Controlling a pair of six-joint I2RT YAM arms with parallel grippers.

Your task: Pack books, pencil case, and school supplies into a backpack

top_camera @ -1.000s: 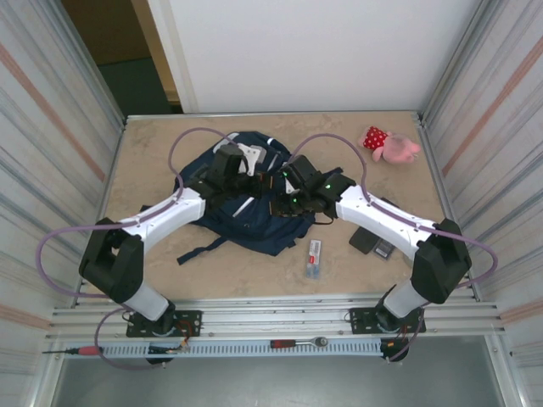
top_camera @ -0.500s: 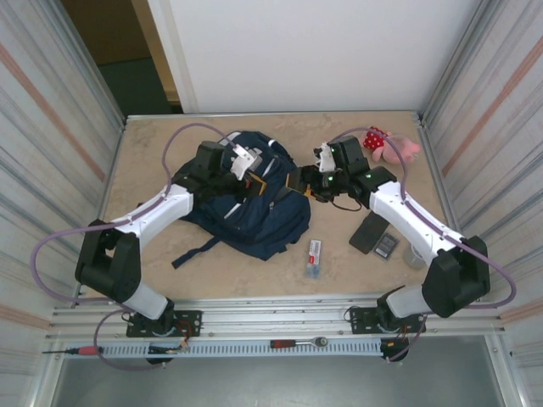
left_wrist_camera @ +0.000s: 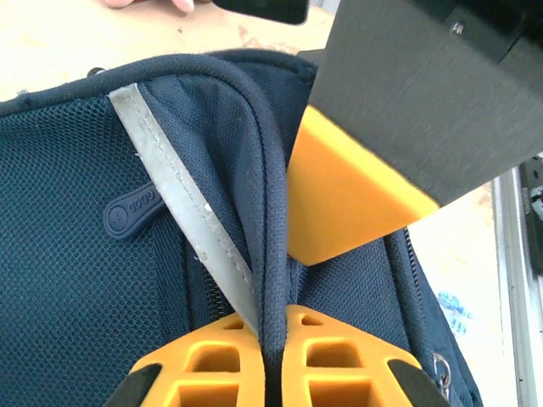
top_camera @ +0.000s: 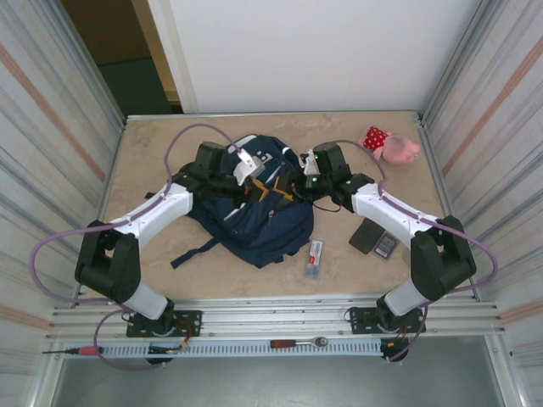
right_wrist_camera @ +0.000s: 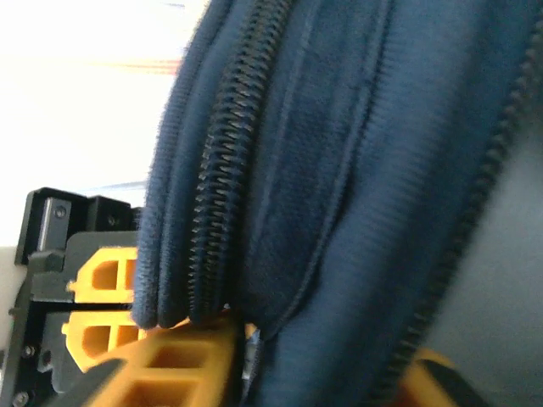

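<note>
Nearest the arms, in the lower right of the top view, the narrow white pack point(top_camera: 315, 257), the small grey calculator point(top_camera: 386, 247) and the black pencil case point(top_camera: 368, 233) lie on the table point(top_camera: 153, 144), unpacked. The book cannot be picked out.

Just beyond, in the middle of the frame, sits the blue backpack point(top_camera: 263, 225). Both arms meet at its top. The left gripper point(left_wrist_camera: 273, 339) is pressed together on the corded rim beside a pale stripe. The right gripper point(right_wrist_camera: 246, 339) is pinching the zip edge of the same bag.

The step in hand looks like spreading the mouth of the backpack. The next move probably calls for drawing the two rims apart, then freeing one arm to fetch the items lower right.

A rubber zip pull point(left_wrist_camera: 131, 212) carries raised letters, slanted, that seem to read GOOD. The red and blue marks on the white pack are too small to read.

Farthest, upper right, lies a pink plush toy point(top_camera: 392, 145).
</note>
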